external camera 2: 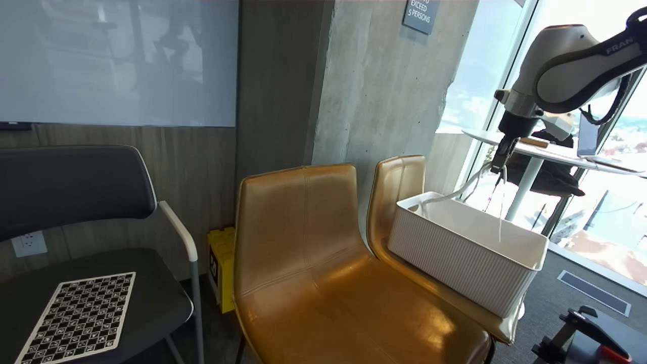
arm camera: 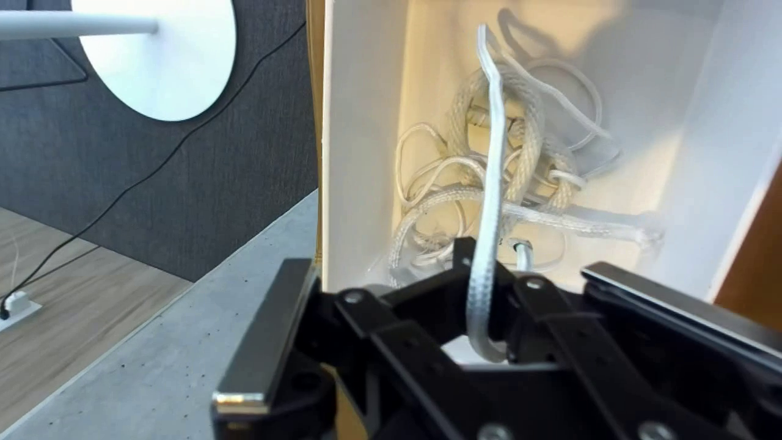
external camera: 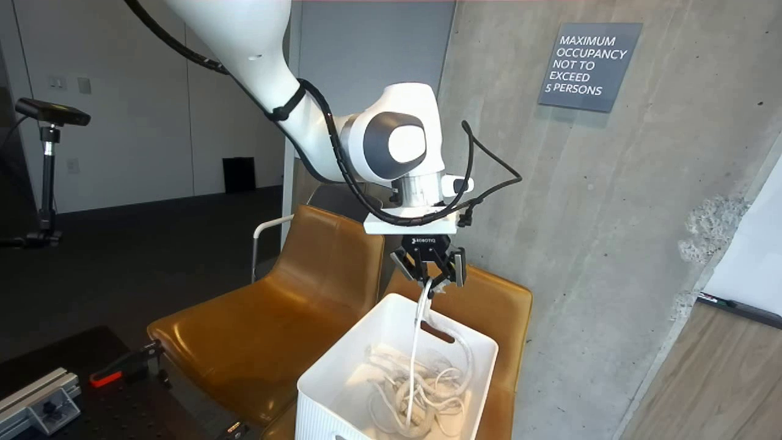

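My gripper [external camera: 430,291] points down above the near-back end of a white ribbed bin [external camera 2: 455,258]. It is shut on a white cord [external camera: 415,348], which loops through the fingers and hangs into the bin. The gripper also shows in an exterior view [external camera 2: 498,166] and the wrist view [arm camera: 476,263]. In the wrist view the cord [arm camera: 492,140] rises from between the fingers. A thicker white rope also runs from near the fingertips over the bin's end. A tangled heap of pale rope and thin cord [arm camera: 528,146] lies on the bin floor.
The bin stands on a brown leather chair [external camera: 516,311], beside another brown chair [external camera: 330,269]. A concrete column [external camera: 611,214] rises behind. A black clamp [external camera: 125,365] is at the lower left. A round table [external camera 2: 551,154] and a dark chair with a patterned board [external camera 2: 81,313] stand apart.
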Controlling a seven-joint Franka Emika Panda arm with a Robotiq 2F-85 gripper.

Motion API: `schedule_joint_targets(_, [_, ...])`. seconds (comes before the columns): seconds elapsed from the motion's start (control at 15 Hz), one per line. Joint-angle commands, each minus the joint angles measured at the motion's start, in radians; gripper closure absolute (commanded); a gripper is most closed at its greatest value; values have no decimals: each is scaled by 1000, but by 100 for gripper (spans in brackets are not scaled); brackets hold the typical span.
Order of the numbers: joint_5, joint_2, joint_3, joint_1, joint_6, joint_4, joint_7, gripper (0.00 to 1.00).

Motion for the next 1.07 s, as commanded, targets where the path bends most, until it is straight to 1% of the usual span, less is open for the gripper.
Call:
schedule_joint_targets(0.0, [42,-2,31,-16,46,-58,-42,67])
schedule_joint_targets(0.27, [42,7,36,-24,59,-60,-71,39])
schedule_joint_targets(0.6, [58,38,41,-54,96,-37,-128,1])
schedule_joint_targets(0.8, [121,88,68,-85,109,-14,-180,0])
schedule_joint_targets(1.0, [180,144,99,-113,89,22,-225,0])
